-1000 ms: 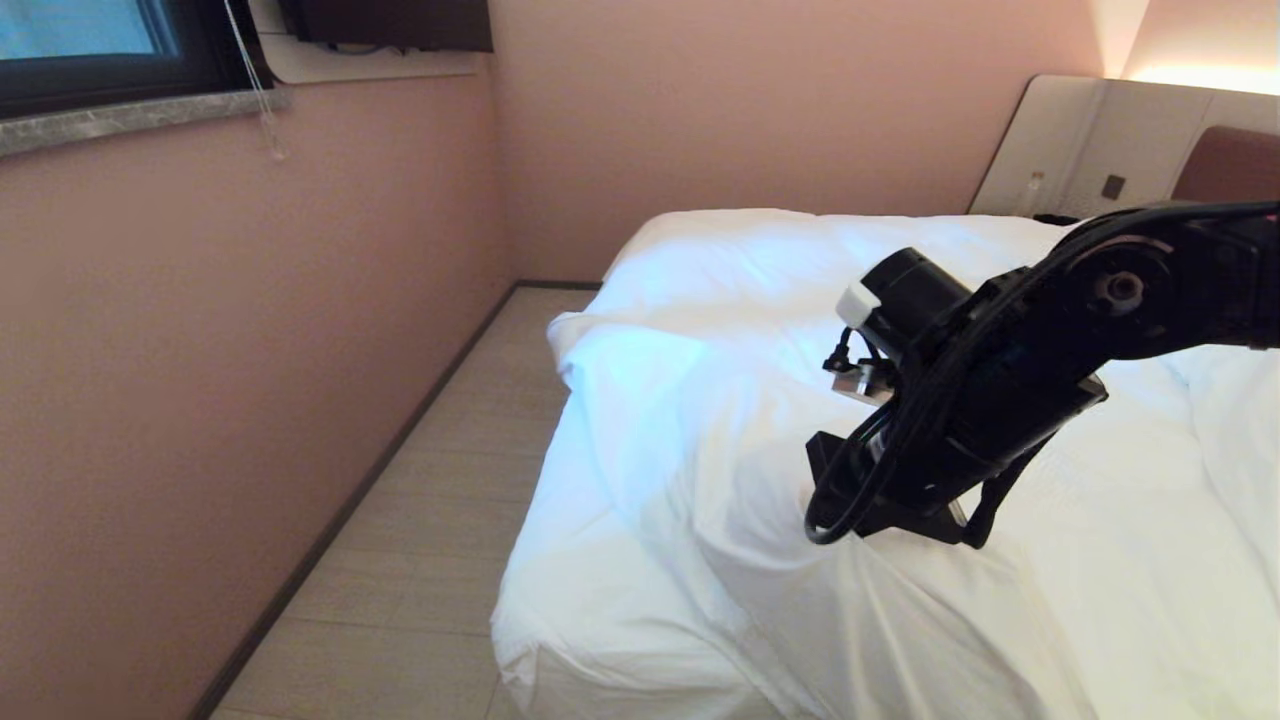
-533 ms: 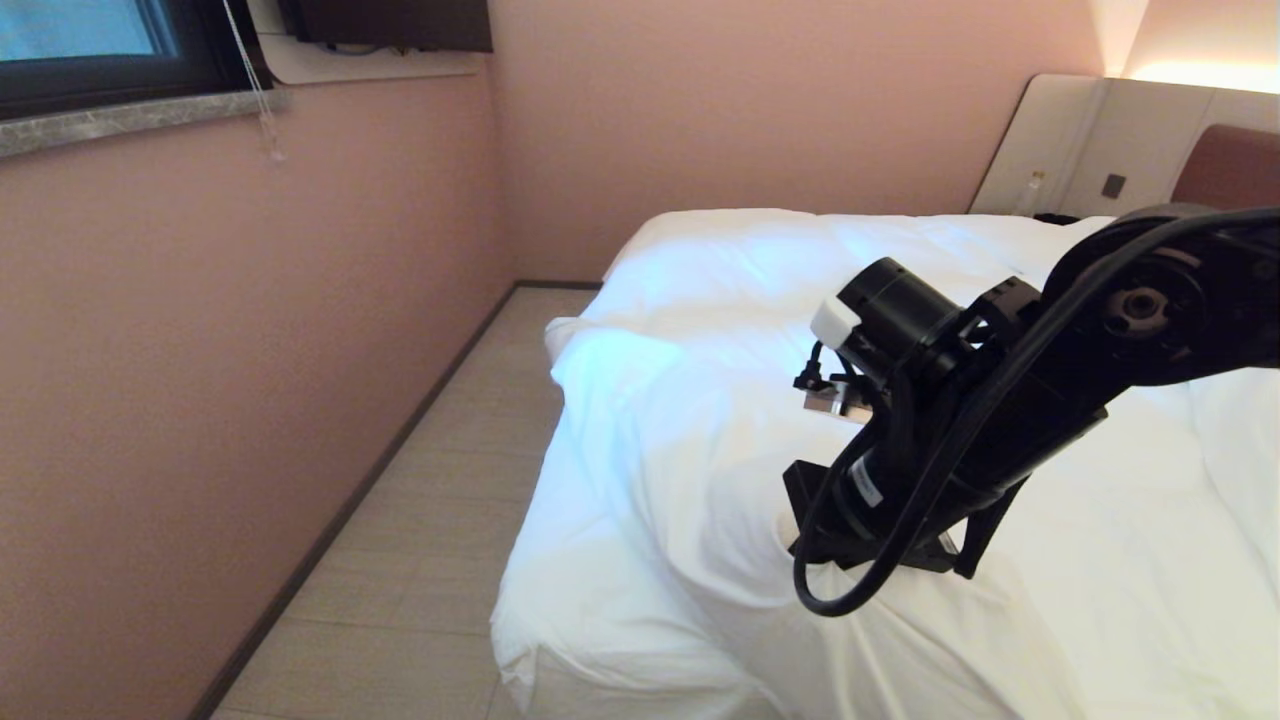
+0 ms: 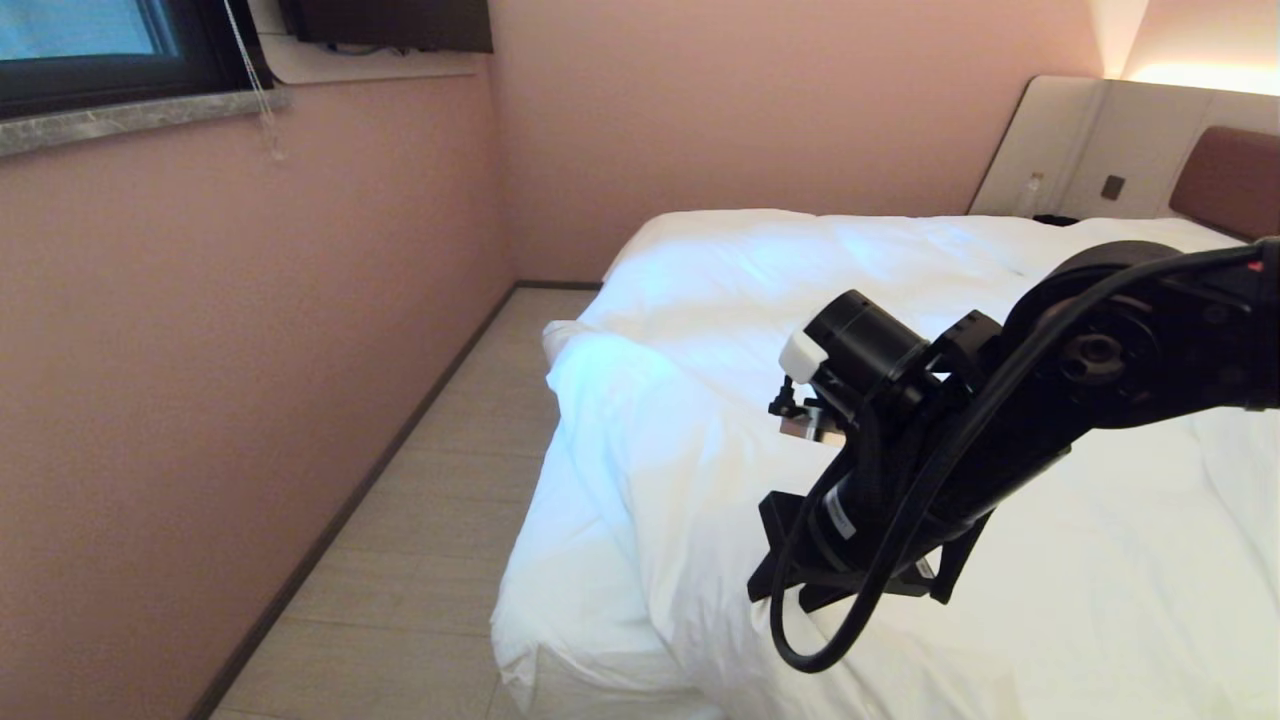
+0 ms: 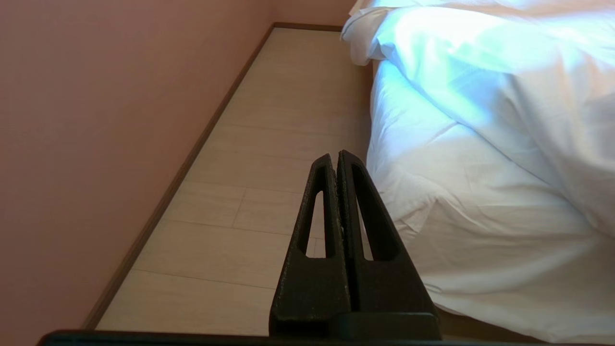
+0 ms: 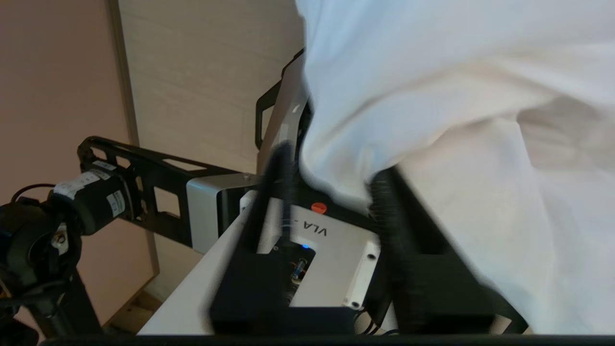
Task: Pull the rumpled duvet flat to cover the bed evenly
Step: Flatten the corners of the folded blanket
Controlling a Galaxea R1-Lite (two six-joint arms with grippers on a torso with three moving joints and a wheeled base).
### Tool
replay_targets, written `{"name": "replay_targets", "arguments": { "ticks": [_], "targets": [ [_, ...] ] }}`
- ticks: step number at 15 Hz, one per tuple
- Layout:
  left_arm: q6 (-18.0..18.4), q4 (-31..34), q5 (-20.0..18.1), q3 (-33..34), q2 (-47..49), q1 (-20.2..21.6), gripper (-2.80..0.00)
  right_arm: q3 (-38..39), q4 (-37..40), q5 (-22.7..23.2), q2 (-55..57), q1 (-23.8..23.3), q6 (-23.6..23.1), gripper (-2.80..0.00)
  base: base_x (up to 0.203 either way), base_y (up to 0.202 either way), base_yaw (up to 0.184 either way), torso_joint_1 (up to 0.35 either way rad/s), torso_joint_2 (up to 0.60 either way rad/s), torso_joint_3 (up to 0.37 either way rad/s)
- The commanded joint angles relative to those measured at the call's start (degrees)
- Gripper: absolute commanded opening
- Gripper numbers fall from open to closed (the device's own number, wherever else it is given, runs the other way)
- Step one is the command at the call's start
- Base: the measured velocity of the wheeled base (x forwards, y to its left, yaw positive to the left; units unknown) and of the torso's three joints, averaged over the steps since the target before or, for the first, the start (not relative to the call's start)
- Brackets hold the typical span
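The white duvet [image 3: 800, 270] lies rumpled over the bed [image 3: 560, 640], and its edge drapes off the near corner. My right arm [image 3: 1000, 420] reaches over that corner with the wrist turned down, and the fingertips show in the head view. In the right wrist view my right gripper [image 5: 334, 166] is open, and a hanging fold of the duvet [image 5: 432, 96] sags loosely between its fingertips. My left gripper [image 4: 336, 156] is shut and empty. It is parked low, pointing along the floor beside the bed's side [image 4: 480, 216].
A pink wall [image 3: 250, 350] runs along the left, with a narrow strip of pale floor [image 3: 430, 520] between it and the bed. The brown headboard [image 3: 1225, 175] and its grey panels stand at the far right. My own base plate [image 5: 331, 250] sits right below the right gripper.
My right arm has swung down and left toward the bed's near corner. The duvet bulge under it has come along toward the foot edge. The left arm has stayed still.
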Motion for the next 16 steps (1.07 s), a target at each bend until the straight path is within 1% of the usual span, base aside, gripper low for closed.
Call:
{"name": "replay_targets", "arguments": {
  "ticks": [1,5,9,11,13,16],
  "targets": [
    [-0.04,-0.02,0.02,0.0,0.01,0.0,-2.8,-0.05,0.21,-3.21,-0.39,0.01,0.41,0.0,0.0,0.0,0.0,0.0,0.0,0.0],
    [-0.04,-0.02,0.02,0.0,0.01,-0.06,-2.8,-0.31,0.26,-3.53,-5.62,-0.45,0.55,0.0,0.0,0.0,0.0,0.0,0.0,0.0],
    [-0.04,-0.02,0.02,0.0,0.01,0.0,-2.8,-0.32,0.52,-3.7,-19.02,-0.74,0.56,0.0,0.0,0.0,0.0,0.0,0.0,0.0],
    [-0.04,-0.02,0.02,0.0,0.01,0.0,-2.8,-0.15,0.71,-3.79,-23.48,-0.78,0.45,0.0,0.0,0.0,0.0,0.0,0.0,0.0],
    [-0.04,-0.02,0.02,0.0,0.01,0.0,-2.8,-0.16,0.53,-3.91,-22.95,-1.46,0.42,0.0,0.0,0.0,0.0,0.0,0.0,0.0],
    [-0.04,-0.02,0.02,0.0,0.01,0.0,-2.8,-0.4,0.07,-3.92,-16.95,-7.64,0.14,0.0,0.0,0.0,0.0,0.0,0.0,0.0]
  ]
}}
